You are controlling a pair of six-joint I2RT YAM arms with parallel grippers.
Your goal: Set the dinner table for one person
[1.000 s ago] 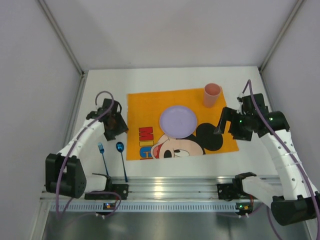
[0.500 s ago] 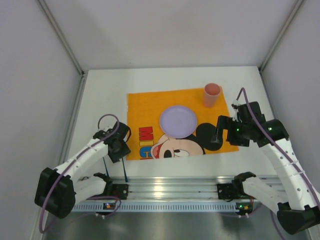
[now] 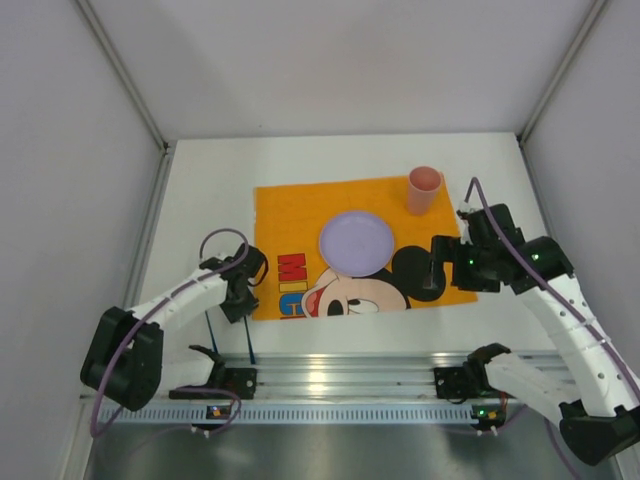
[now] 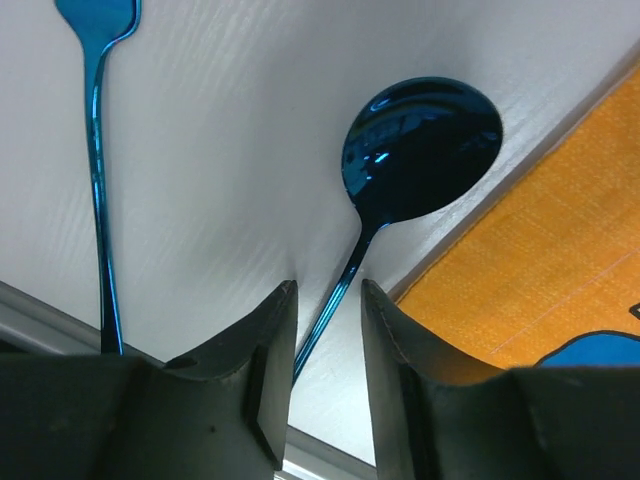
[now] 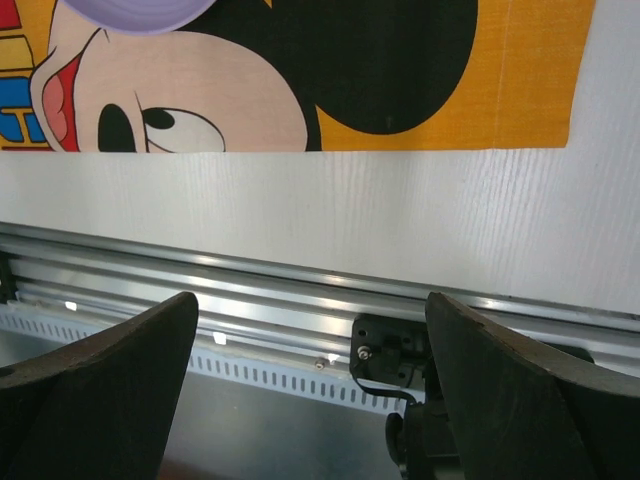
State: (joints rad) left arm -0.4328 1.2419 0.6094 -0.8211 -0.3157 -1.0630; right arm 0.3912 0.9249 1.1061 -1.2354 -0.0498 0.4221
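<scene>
At the near left of the white table (image 3: 200,190), just off the left edge of the orange placemat (image 3: 290,215), your left fingers (image 4: 265,350) point down over a blue spoon (image 4: 420,150). They stand narrowly apart, one on each side of the spoon's thin handle. The handle runs close along the left one, but you cannot tell whether it touches. The spoon lies flat on the table, its bowl just beside the placemat's edge and its handle running back toward the metal rail (image 3: 330,375). A blue fork (image 4: 97,150) lies on the table to the spoon's left, apart from it. On the placemat sits a lilac plate (image 3: 356,240), and a pink cup (image 3: 424,190) stands upright at the far right corner. Your right fingers (image 5: 110,380) are spread wide above the placemat's near right corner, facing the bare strip of table and the rail.
</scene>
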